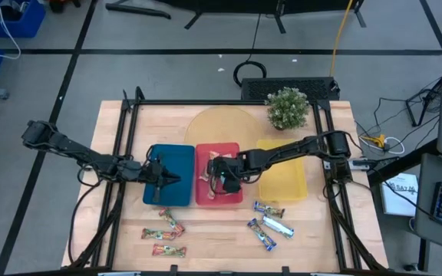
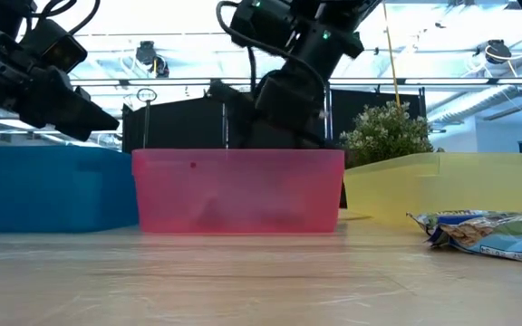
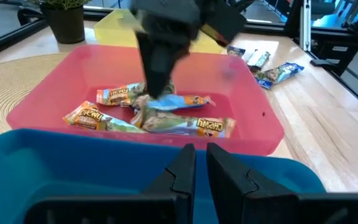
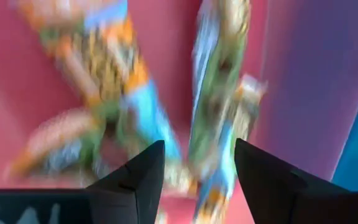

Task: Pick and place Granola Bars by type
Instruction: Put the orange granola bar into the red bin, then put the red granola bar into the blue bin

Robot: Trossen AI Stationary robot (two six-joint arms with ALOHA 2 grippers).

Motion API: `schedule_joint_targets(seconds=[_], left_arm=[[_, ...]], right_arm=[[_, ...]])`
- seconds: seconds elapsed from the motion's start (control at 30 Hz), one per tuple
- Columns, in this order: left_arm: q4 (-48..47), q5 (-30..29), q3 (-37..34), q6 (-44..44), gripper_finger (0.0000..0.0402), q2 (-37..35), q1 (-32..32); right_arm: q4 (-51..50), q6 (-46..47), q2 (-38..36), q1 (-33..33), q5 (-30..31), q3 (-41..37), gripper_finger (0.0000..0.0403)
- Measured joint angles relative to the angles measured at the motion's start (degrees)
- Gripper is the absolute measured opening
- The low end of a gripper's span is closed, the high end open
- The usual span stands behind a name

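Note:
Several orange-gold bars (image 3: 185, 122) lie in a heap on the floor of the red tray (image 1: 204, 195). My right gripper (image 4: 199, 162) is open and reaches down into this tray right over the heap (image 4: 219, 106). My left gripper (image 3: 196, 169) is shut and empty; it hovers over the blue tray (image 1: 176, 157), pointing toward the red one. On the bare wood near the front edge lie three red-green bars (image 1: 163, 231) and three blue-silver bars (image 1: 271, 224). My right gripper comes at the orange-gold heap (image 3: 160, 99) from above, its fingers (image 4: 143, 171) spread on either side of one bar. The picture is blurred there, so I cannot tell whether a finger touches a wrapper. All the orange-gold bars lie on the tray floor.
A yellow tray (image 1: 282, 184) sits right of the red one, with a potted plant (image 1: 287, 107) and a round woven mat (image 1: 221, 126) behind. A blue-silver bar (image 2: 492, 234) shows close in the low view. Metal frame rails run along both table sides.

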Motion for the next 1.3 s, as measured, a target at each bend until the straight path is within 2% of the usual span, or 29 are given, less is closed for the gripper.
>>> schedule_joint_targets(seconds=[0.07, 0.13, 0.2, 0.3, 0.4, 0.5, 0.6, 0.7, 0.8, 0.9, 1.13, 1.3], left_arm=[[-0.1, 0.0, 0.0, 0.1, 0.0047, 0.0, 0.0], [-0.4, -0.2, 0.0, 0.0, 0.0047, 0.0, 0.0], [-0.8, -0.2, 0.0, -0.9, 0.0047, 0.0, -0.2], [-0.8, -0.3, 0.0, -1.6, 0.0047, 0.1, -1.2], [-0.2, -1.1, 0.0, -1.6, 0.0047, 0.1, -2.1], [0.3, -1.1, 0.0, -1.7, 0.0047, 0.0, -3.3], [0.5, -0.9, 0.0, -1.7, 0.0047, -0.1, -5.0], [1.5, -2.8, 0.0, -1.5, 0.0047, -0.1, -6.4], [3.0, -4.7, 0.0, -0.8, 0.0047, -0.1, -7.1], [3.4, -5.4, 0.0, -0.7, 0.0047, -0.2, -7.8], [6.4, -8.9, 0.0, 3.7, 0.0047, -0.2, -8.4], [9.5, -12.0, 0.0, 8.7, 0.0047, -0.2, -8.4]], right_arm=[[-0.4, 2.3, -1.8, 0.0, 2.5, 0.0, 0.0185], [-1.6, 6.8, -4.2, -0.6, 1.8, 0.0, 0.0176], [-3.1, 14.2, -7.2, -1.9, -3.3, 0.0, 0.0164], [-6.8, 29.7, -12.3, -5.1, -14.4, 0.0, 0.0144], [-8.1, 42.2, -16.7, -7.8, -20.6, -0.9, 0.0128], [-9.0, 47.5, -22.6, -10.0, -27.2, -5.4, 0.0112], [-5.2, 49.5, -29.9, -11.5, -31.5, -13.7, 0.0086], [3.4, 51.8, -37.6, -11.8, -31.9, -24.4, 0.0051], [13.6, 54.6, -45.5, -11.6, -28.9, -34.2, 0.0013], [18.2, 58.3, -52.7, -11.7, -26.2, -41.3, 0.0007], [16.7, 64.3, -66.0, -12.1, -26.3, -47.2, 0.0005], [22.2, 69.5, -71.6, -11.9, -23.0, -52.1, 0.0002]])
